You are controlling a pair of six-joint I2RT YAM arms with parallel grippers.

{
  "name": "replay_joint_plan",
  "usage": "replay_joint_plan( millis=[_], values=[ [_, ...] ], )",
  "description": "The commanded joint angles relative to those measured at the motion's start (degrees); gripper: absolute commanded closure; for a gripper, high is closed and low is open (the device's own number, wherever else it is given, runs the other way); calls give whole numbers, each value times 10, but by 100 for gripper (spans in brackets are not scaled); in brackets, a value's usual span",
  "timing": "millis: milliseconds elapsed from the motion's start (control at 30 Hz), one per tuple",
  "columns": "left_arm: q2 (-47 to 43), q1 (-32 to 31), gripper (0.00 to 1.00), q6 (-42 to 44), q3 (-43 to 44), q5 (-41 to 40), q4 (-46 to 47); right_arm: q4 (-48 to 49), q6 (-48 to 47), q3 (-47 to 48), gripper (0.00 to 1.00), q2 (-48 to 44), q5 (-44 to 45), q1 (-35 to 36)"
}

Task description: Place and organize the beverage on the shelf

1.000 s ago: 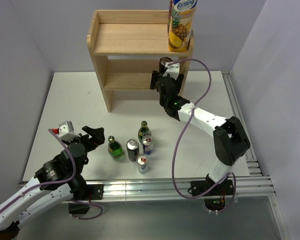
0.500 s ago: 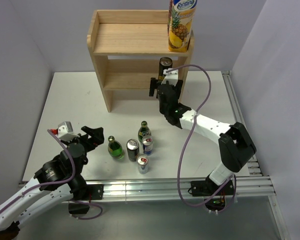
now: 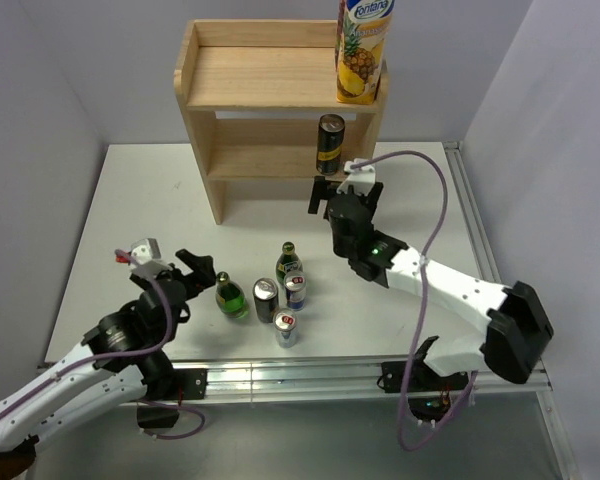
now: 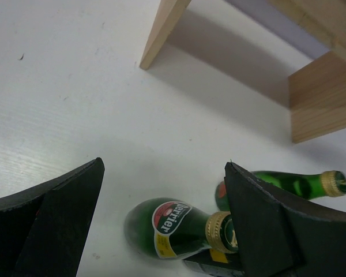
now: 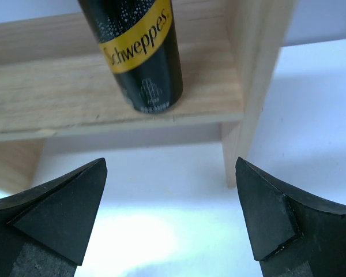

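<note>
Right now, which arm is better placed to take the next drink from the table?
Likely left. The left gripper, open, faces the green Perrier bottle; the right gripper stands open at the shelf, farther away.

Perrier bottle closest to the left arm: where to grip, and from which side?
Probably best to take the Perrier bottle on its wide lower body, coming in level from the robot's left, where the open left tool faces it. It stands upright and tapers to a thin neck; a dark can stands close on its right, so that side looks crowded.
</note>
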Motion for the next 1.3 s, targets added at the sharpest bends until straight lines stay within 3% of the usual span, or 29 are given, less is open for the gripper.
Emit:
replay_joint_plan(
  millis=[0, 267, 600, 700, 833, 933, 1267],
  values=[
    [70, -3, 7, -15, 20, -5, 11, -30, 45, -26, 0, -74, 37, 31],
    [62, -73, 7, -77, -12, -41, 19, -97, 81, -76, 0, -180, 50, 69],
    [140, -165, 6, -123, 43, -120, -37, -101, 103, -110, 0, -203, 36, 74],
    [191, -198, 6, -180, 59, -145, -89, -116, 114, -117, 0, -209, 34, 75],
    [254, -254, 5, -378, 59, -207, -194, -125, 125, -129, 0, -228, 30, 77],
    [300, -275, 4, -482, 57, -224, -254, -135, 133, -144, 0, -246, 28, 79],
    [419, -296, 4, -659, 67, -263, -355, -162, 163, -178, 0, -299, 26, 85]
  ],
)
